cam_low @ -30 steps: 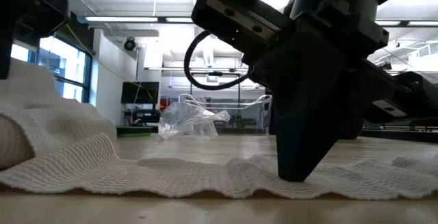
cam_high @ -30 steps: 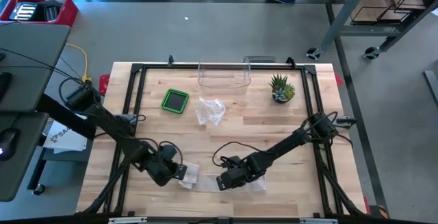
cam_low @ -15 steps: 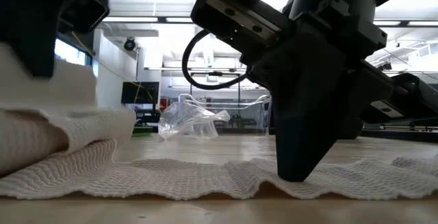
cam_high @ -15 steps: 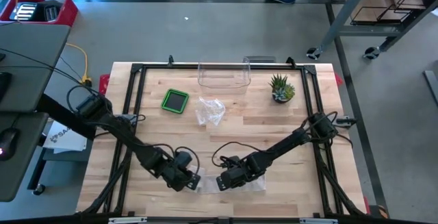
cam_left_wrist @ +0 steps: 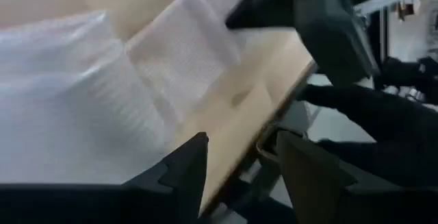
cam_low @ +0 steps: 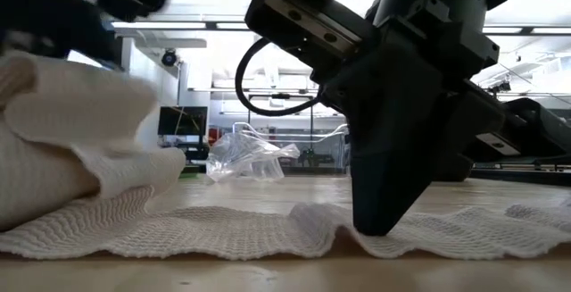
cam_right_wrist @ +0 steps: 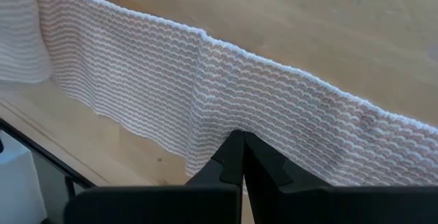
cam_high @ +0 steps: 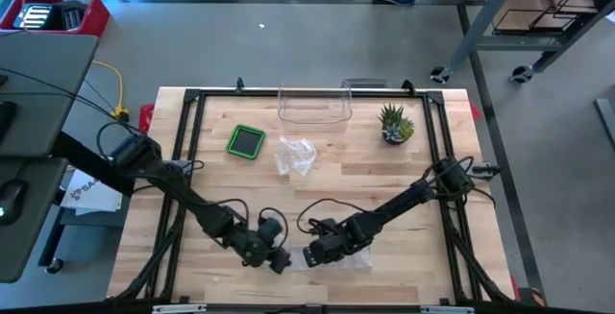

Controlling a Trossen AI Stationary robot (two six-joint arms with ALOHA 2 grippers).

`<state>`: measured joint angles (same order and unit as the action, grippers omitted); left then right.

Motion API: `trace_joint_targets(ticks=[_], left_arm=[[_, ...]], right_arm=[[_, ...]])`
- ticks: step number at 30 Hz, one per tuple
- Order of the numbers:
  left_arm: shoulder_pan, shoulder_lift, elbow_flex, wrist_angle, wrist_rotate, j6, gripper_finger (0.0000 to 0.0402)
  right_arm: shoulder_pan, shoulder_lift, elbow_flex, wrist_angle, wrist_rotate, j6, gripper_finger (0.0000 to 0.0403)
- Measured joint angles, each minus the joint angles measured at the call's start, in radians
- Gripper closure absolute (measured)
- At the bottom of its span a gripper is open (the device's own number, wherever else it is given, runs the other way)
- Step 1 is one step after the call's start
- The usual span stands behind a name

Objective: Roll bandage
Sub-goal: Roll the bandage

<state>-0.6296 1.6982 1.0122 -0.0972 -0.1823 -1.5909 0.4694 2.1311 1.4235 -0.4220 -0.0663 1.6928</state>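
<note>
The right gripper (cam_high: 314, 254), fingers closed, is pinning the bandage (cam_right_wrist: 205, 107) at the table's six o'clock edge. The left gripper (cam_high: 279, 261), jaws parted and empty, is risking the roll unwinding.

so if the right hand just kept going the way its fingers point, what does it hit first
The bandage. The right hand has its shut fingertips pointing down onto the flat strip already, seemingly pinning it, with the wooden table directly beneath. Nothing else lies between.
</note>
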Motion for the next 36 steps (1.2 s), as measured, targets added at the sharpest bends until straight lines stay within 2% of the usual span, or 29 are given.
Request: trace_joint_targets(ticks=[3, 5, 7, 9, 11, 14, 17, 19, 22, 25, 28, 32, 36], left_arm=[[0.025, 0.041, -0.004, 0.018, 0.000, 0.001, 0.0230], [0.039, 0.047, -0.004, 0.087, 0.015, 0.007, 0.0229], [0.045, 0.023, -0.002, 0.165, 0.016, 0.044, 0.0229], [0.043, -0.026, -0.001, 0.164, -0.005, 0.086, 0.0229], [0.028, -0.097, -0.001, 0.066, -0.064, 0.090, 0.0229], [-0.017, -0.225, -0.001, -0.208, -0.176, 0.047, 0.0229], [-0.103, -0.323, -0.009, -0.480, -0.264, -0.100, 0.0229], [-0.170, -0.359, -0.051, -0.554, -0.282, -0.240, 0.0229], [-0.254, -0.369, -0.165, -0.478, -0.280, -0.446, 0.0229], [-0.295, -0.368, -0.294, -0.310, -0.281, -0.575, 0.0229], [-0.309, -0.367, -0.397, -0.232, -0.278, -0.672, 0.0229], [-0.277, -0.360, -0.458, -0.116, -0.255, -0.645, 0.0229], [-0.218, -0.304, -0.462, -0.080, -0.135, -0.548, 0.0229]], right_arm=[[0.000, 0.000, 0.000, 0.003, 0.015, 0.000, 0.0403], [0.000, 0.001, 0.000, 0.003, 0.020, -0.010, 0.0403], [0.000, 0.001, 0.000, 0.003, 0.016, -0.029, 0.0403], [-0.001, 0.001, 0.000, 0.003, 0.011, -0.036, 0.0403], [-0.001, 0.001, 0.000, 0.010, 0.004, -0.038, 0.0403], [0.000, 0.001, -0.002, 0.030, -0.014, -0.052, 0.0403], [0.005, 0.002, -0.002, 0.042, -0.017, -0.053, 0.0403], [0.007, 0.003, -0.002, 0.045, -0.024, -0.053, 0.0403], [0.008, 0.003, -0.002, 0.050, -0.027, -0.061, 0.0403], [0.008, 0.003, -0.002, 0.064, -0.037, -0.079, 0.0403], [0.008, 0.003, -0.002, 0.066, -0.041, -0.089, 0.0403], [0.001, 0.003, -0.002, 0.066, -0.049, -0.105, 0.0403], [-0.011, 0.003, -0.002, 0.066, -0.049, -0.105, 0.0403]])
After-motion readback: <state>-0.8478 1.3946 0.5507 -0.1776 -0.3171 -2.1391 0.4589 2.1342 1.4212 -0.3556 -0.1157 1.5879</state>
